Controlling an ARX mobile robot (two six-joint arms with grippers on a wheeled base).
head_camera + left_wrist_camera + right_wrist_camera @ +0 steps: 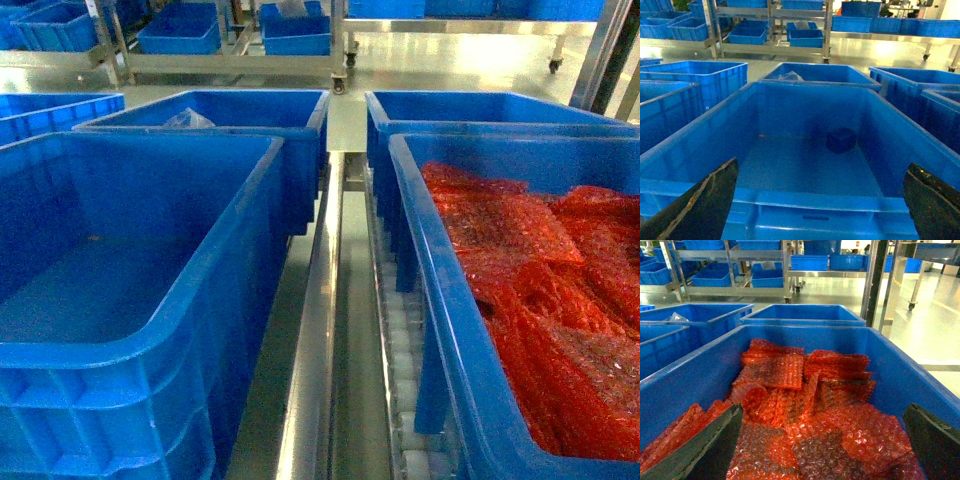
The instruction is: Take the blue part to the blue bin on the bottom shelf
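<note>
Now: left gripper (820, 200) jaws spread, empty | blue part (841, 140) in blue bin (805, 200) | right gripper (822, 440) spread over red bubble wrap (805, 405)

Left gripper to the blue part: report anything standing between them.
Nothing visible stands between them. The left gripper hangs open over the near rim of the blue bin, and the blue part lies alone on the bin floor toward the far right corner, with an open path down over the rim.
</note>
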